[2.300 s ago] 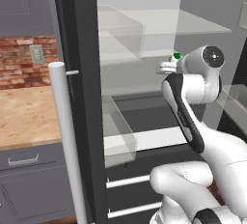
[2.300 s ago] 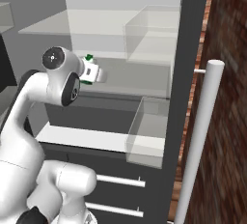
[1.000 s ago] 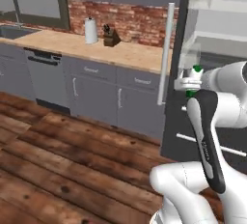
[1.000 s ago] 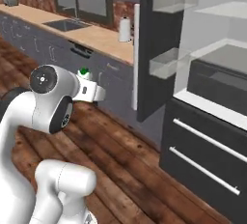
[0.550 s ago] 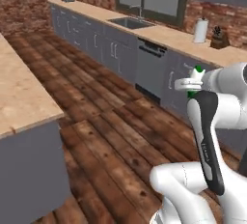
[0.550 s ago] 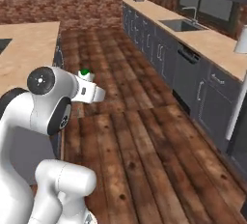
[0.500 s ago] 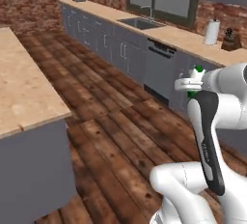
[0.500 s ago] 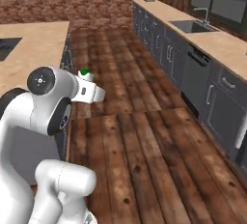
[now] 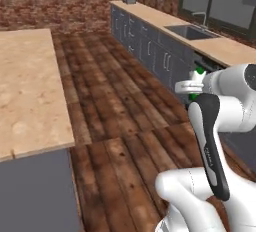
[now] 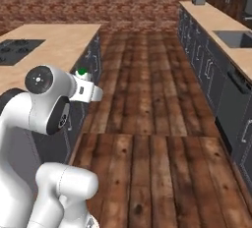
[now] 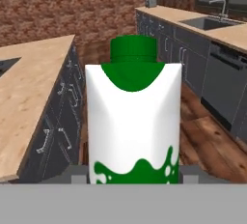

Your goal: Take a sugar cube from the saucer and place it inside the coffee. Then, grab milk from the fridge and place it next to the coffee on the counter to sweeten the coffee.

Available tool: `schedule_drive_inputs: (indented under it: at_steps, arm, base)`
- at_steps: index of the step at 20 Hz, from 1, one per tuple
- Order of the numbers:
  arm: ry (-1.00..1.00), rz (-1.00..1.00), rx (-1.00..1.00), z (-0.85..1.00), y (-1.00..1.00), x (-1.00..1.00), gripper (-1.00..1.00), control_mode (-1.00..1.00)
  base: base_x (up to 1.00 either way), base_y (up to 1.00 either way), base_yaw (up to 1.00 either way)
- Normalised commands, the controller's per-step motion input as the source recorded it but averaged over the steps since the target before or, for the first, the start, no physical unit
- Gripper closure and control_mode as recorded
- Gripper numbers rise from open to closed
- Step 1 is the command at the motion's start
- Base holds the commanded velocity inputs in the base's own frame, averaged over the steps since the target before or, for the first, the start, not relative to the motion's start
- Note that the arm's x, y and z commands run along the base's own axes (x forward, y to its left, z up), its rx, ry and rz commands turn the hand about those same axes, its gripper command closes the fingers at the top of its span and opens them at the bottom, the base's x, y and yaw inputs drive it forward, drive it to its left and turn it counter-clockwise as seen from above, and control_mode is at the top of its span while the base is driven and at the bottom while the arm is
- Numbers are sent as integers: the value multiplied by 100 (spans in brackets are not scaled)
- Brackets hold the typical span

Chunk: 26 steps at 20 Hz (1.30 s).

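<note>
While the fingers pinch the small white green-topped milk carton mid-carry, a jolt could slip it onto the wooden floor.

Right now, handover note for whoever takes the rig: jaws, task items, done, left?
Gripper: jaws shut on the milk, carton upright, held in the air beside the island.
The long counter with the sink runs along the right side of the wood floor.
Done: milk is out of the fridge and in hand.
Cannot tell: whether the sugar cube went into the coffee.
Left: set the milk next to the coffee on the counter.
</note>
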Motion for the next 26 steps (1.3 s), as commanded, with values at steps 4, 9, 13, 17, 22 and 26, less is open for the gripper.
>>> schedule_drive_inputs:
  at_steps: [4, 9, 13, 17, 22, 26]
  arm:
    - [0, 0, 0, 0, 0, 0, 100, 100]
    - [0, 0, 0, 0, 0, 0, 100, 100]
    - [0, 0, 0, 0, 0, 0, 100, 100]
    - [0, 0, 0, 0, 0, 0, 100, 100]
    - [0, 0, 0, 0, 0, 0, 100, 100]
    - [0, 0, 0, 0, 0, 0, 100, 100]
  base:
    - [100, -90, 28]
    - [100, -68, 27]
    - [100, -42, 31]
    - [100, -35, 30]
    - [100, -41, 29]
    - [100, -53, 24]
